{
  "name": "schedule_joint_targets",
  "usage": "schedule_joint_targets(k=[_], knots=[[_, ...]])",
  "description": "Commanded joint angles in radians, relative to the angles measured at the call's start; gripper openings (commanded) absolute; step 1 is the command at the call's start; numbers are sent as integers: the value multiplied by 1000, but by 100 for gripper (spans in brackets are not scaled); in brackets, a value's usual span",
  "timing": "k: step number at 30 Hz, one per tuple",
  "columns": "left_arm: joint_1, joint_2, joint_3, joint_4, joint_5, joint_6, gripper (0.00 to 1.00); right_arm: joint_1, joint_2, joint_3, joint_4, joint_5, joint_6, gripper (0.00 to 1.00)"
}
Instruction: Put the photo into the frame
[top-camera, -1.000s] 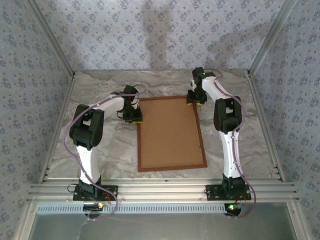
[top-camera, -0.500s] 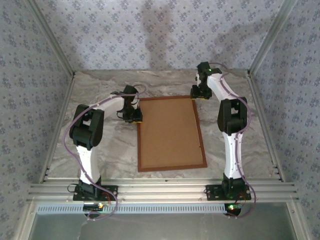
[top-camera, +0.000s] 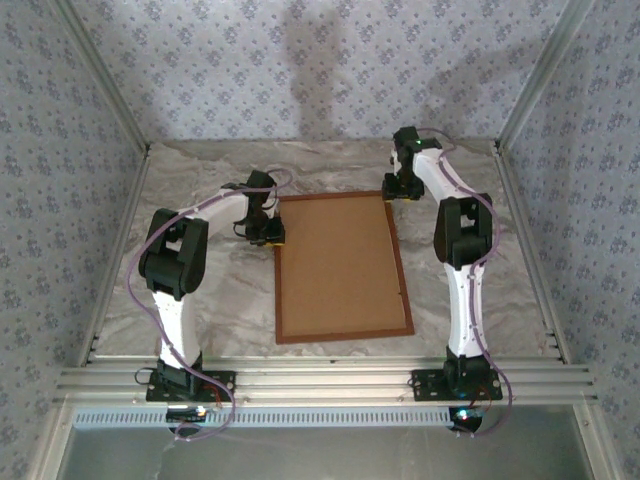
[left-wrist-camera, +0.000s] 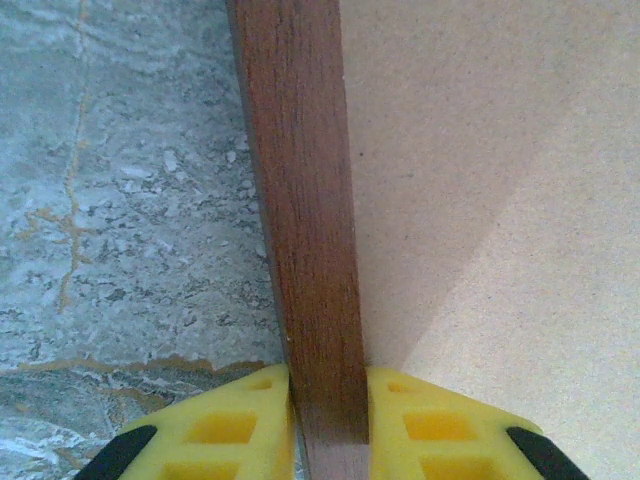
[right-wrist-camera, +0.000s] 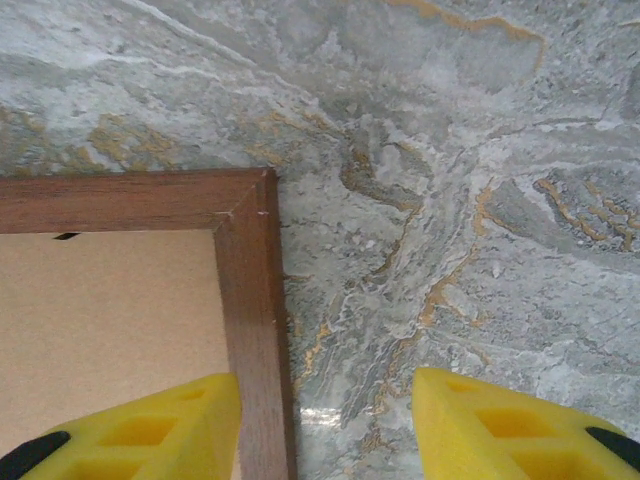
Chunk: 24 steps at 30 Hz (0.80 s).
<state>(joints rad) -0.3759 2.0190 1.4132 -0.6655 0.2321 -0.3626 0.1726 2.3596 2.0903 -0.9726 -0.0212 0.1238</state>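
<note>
- Counted one frame (left-wrist-camera: 305, 220), one brown board (top-camera: 340, 265) set inside it, and two grippers.
- Lay flat on the gray marbled table (top-camera: 220, 300), board side up.
- Squeezed the frame's left rail, near the far corner, with the left gripper (left-wrist-camera: 328, 400).
- Held the right gripper (right-wrist-camera: 325, 400) loose above the far right corner: one yellow finger (right-wrist-camera: 150, 430) over the board, the other over the table.
- Stood inside flowery walls (top-camera: 330, 70).

The frame (top-camera: 345, 334) is reddish-brown wood grain, and the backing board (top-camera: 340, 265) inside it is plain tan. The table (top-camera: 230, 290) is grey marble-look with ochre veins, the walls (top-camera: 330, 70) pale blue-grey with a tiny floral print. The left hand (top-camera: 268, 237) and right hand (top-camera: 398, 190) have bright yellow fingers (right-wrist-camera: 480, 420) with black bits.
</note>
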Motion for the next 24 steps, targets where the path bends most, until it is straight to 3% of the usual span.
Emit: schedule_joint_targets(k=[1, 24], knots=[[-6, 66, -10, 4, -37, 24, 22, 3, 32, 0, -25, 19, -24, 50], [-6, 68, -13, 7, -36, 25, 22, 26, 34, -45, -28, 0, -23, 51]])
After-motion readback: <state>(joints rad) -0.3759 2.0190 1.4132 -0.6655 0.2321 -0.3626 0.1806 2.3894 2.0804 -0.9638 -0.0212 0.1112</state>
